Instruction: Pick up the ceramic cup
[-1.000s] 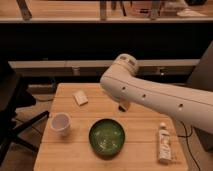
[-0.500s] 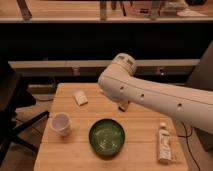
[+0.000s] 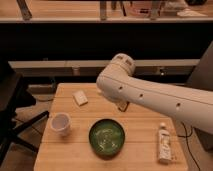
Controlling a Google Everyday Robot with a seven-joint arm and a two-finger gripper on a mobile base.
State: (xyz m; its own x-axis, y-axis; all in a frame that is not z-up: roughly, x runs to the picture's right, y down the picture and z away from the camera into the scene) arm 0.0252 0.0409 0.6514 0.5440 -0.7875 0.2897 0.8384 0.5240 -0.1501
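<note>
The ceramic cup (image 3: 60,123) is small, plain and white. It stands upright on the left side of the wooden table (image 3: 145,127). The wide dark green bowl (image 3: 107,137) sits to its right, near the front middle. My white arm (image 3: 150,95) reaches in from the right above the table's middle. My gripper (image 3: 122,106) is mostly hidden behind the arm; only a small piece shows below it, behind the bowl and well to the right of the cup. It touches neither.
A small pale packet (image 3: 79,97) lies at the table's back left. A white bottle (image 3: 165,143) lies on its side at the front right. A black chair (image 3: 10,100) stands left of the table. A dark counter runs behind.
The arm has edged very slightly to the left. The cup, bowl, packet and bottle have not moved.
</note>
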